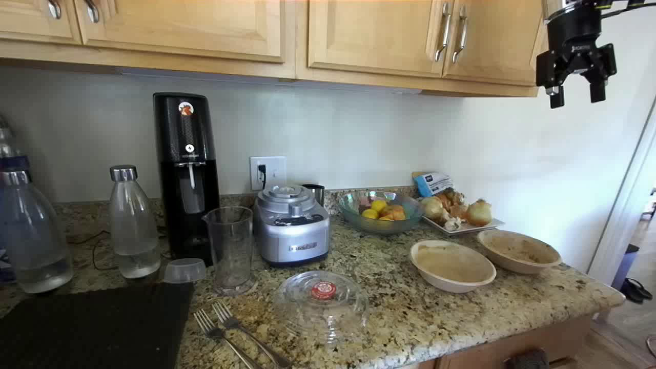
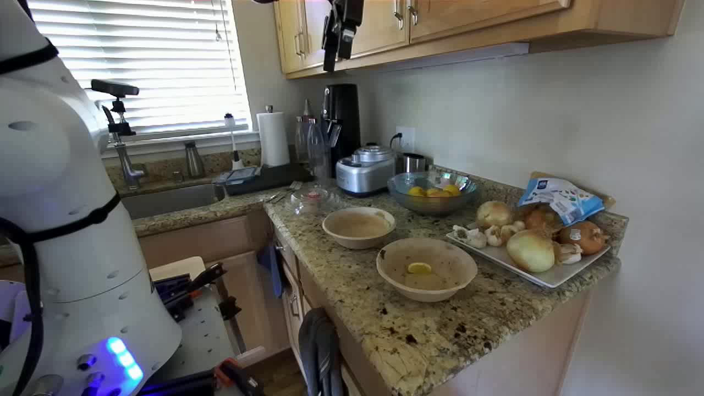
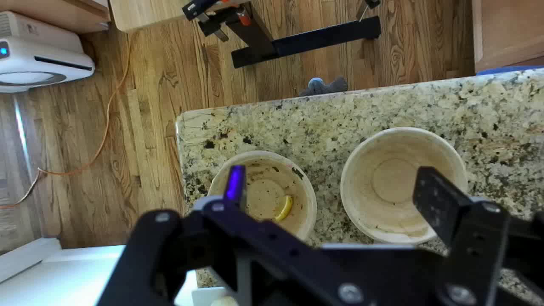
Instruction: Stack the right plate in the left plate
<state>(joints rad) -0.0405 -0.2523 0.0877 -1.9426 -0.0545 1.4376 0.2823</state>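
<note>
The right plate point(image 1: 517, 251) is a round shallow tan bowl, stained inside, with a pale rim. It holds a yellow lemon slice point(image 2: 419, 268) and sits on the counter nearer its end. The left plate point(image 1: 452, 264) is slightly wider and paler, and stands beside it. Both exterior views also show the right plate point(image 2: 429, 281) and left plate point(image 2: 358, 226) upright. My gripper point(image 1: 577, 98) is open and empty, high above the counter. In the wrist view the gripper point(image 3: 331, 172) has one finger over the right plate point(image 3: 265, 191) and one over the left plate point(image 3: 391, 182).
A white tray point(image 2: 555, 278) with onions and garlic stands close behind the right plate. A glass fruit bowl point(image 1: 348, 218), a food processor point(image 1: 292, 236) and a clear plastic lid point(image 1: 323, 307) are further along. Wooden cabinets point(image 1: 379, 36) hang above. The counter edge point(image 3: 272, 102) runs near both plates.
</note>
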